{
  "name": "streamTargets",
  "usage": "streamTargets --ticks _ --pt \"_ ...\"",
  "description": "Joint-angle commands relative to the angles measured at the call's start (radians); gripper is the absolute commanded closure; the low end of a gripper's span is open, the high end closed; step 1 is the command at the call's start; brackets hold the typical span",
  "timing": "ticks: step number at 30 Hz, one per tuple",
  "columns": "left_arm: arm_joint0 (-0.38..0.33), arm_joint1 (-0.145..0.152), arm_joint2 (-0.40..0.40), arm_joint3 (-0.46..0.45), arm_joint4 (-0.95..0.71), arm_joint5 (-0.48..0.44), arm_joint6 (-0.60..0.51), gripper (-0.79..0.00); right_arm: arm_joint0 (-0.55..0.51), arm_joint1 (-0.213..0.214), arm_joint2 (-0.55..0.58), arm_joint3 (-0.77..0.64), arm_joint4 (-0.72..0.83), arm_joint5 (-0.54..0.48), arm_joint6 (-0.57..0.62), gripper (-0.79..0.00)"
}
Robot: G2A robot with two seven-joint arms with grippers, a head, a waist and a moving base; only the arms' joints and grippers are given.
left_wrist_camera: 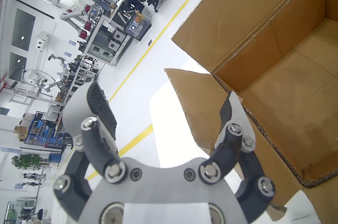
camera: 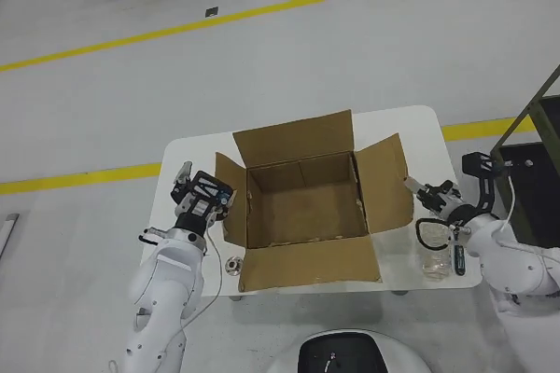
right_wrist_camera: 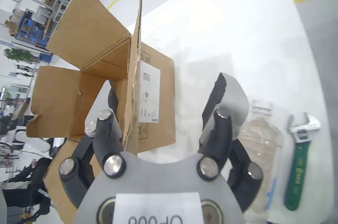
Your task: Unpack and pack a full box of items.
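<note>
An open cardboard box (camera: pixel 303 174) stands in the middle of the white table (camera: pixel 191 154) with all of its flaps spread; its inside looks bare. My left gripper (camera: pixel 205 185) is open right beside the box's left flap (left_wrist_camera: pixel 200 103), which lies between its fingers in the left wrist view. On the other side, my right gripper (camera: pixel 422 189) is open too, and the edge of the right flap (right_wrist_camera: pixel 135 77) stands between its fingers, close to one of them. A clear plastic bottle (right_wrist_camera: pixel 260 135) and a green-handled wrench (right_wrist_camera: pixel 299 156) lie on the table beside the right gripper.
A small round metal object (camera: pixel 231 268) sits near the table's front edge, left of the box. The bottle (camera: pixel 436 252) and wrench (camera: pixel 459 257) take up the front right corner. A dark rack (camera: pixel 541 149) stands just past the table's right side.
</note>
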Motion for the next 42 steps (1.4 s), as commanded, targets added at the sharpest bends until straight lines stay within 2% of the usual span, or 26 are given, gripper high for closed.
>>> streamTargets --ticks 1,10,24,29,33,38,42 --pt "0.001 0.002 -0.002 -0.012 0.019 -0.022 0.010 -0.785 -0.037 0.009 0.031 -0.038 -0.099 -0.013 0.041 -0.785" --pt "0.003 0.001 -0.002 -0.027 0.011 -0.022 0.025 -0.785 -0.205 0.029 0.130 -0.149 -0.296 -0.038 0.170 -0.785" --pt "0.003 0.001 0.000 -0.025 0.012 -0.025 0.026 -0.785 -0.210 0.032 0.105 -0.155 -0.332 -0.065 0.193 -0.785" --pt "0.003 0.001 0.000 -0.025 0.012 -0.025 0.026 -0.785 -0.150 0.041 0.072 -0.159 -0.451 -0.020 0.480 -0.785" --pt "0.003 0.001 0.000 -0.025 0.012 -0.025 0.026 -0.785 -0.078 0.046 0.017 -0.151 -0.500 -0.043 0.685 -0.785" --pt "0.003 0.001 0.000 -0.025 0.012 -0.025 0.026 -0.785 -0.006 0.045 -0.041 -0.084 -0.531 -0.040 0.761 -0.785" --pt "0.003 0.001 0.000 -0.025 0.012 -0.025 0.026 -0.785 -0.006 0.045 -0.041 -0.084 -0.531 -0.040 0.761 -0.785"
